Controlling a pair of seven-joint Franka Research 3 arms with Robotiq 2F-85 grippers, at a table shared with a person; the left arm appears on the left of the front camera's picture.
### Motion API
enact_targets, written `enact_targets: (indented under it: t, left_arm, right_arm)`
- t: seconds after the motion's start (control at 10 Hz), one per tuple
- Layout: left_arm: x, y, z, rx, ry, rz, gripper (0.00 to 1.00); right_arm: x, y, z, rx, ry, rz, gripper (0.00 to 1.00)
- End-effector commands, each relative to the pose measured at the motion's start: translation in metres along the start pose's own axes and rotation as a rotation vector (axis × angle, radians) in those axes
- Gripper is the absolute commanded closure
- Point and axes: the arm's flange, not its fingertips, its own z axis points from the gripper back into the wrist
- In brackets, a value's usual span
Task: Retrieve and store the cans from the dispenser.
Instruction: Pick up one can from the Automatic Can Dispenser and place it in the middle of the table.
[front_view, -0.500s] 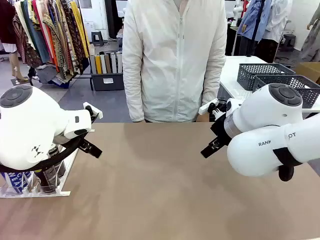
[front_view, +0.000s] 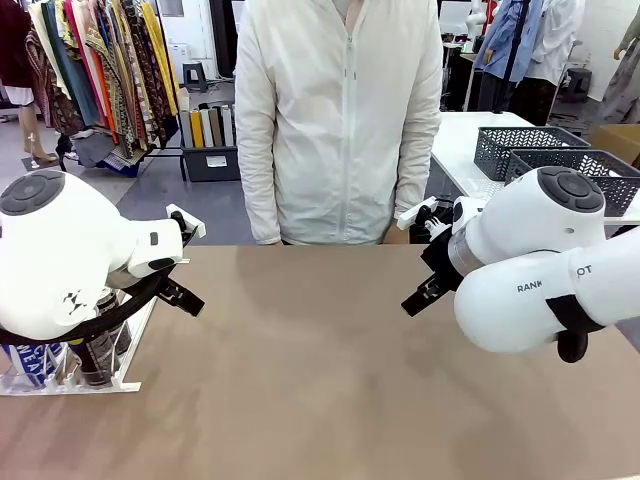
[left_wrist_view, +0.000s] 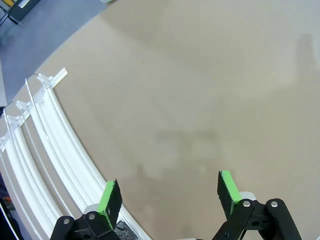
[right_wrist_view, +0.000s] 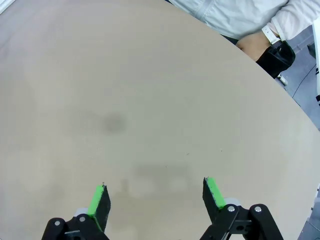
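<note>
Cans (front_view: 92, 358) stand at the near end of the dispenser (front_view: 75, 386), at the table's (front_view: 320, 390) left edge. I can pick out one blue and at least one dark can, but my left arm's white body covers most of the rack in the front view, so I can't count them.

The left gripper (left_wrist_view: 170, 192) hangs over bare tabletop just beside the dispenser's white rails (left_wrist_view: 50, 145), its green pads (left_wrist_view: 109, 197) spread wide with nothing between them. The right gripper (right_wrist_view: 155, 195) is spread the same way and empty, over open table nearer the person (front_view: 340, 120) at the far side.

My main worry is the reach itself. Because the arm blocks the cans from the fixed camera, I'd be guiding the left gripper mostly by its wrist view. A finger coming in slightly off could catch a wire rail or a stop tab and shove what looks like a light rack along the table. The cans are slim and tall, so a pinch set too high or off-centre could tip one into its neighbour. Lifting the front can may also let the ones behind slide down against the fingers.

The dark baskets (front_view: 545, 150) sit well apart, on another table to the right. If they are the store, a long carry or a handover risks the two arms meeting mid-table, close to the person.
</note>
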Motion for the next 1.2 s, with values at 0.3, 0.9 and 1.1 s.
enact_targets:
  t: [0.3, 0.9, 1.1]
  left_arm:
    - [0.0001, -0.0001, 0.0001, 0.0, 0.0, -0.001, 0.0]
    - [0.0001, -0.0001, 0.0001, 0.0, 0.0, -0.001, 0.0]
    - [0.0, 0.0, 0.0, 0.0, 0.0, 0.0, 0.0]
  right_arm:
    - [0.0, 0.0, 0.0, 0.0, 0.0, 0.0, 0.0]
    - [0.0, 0.0, 0.0, 0.0, 0.0, 0.0, 0.0]
    - [0.0, 0.0, 0.0, 0.0, 0.0, 0.0, 0.0]
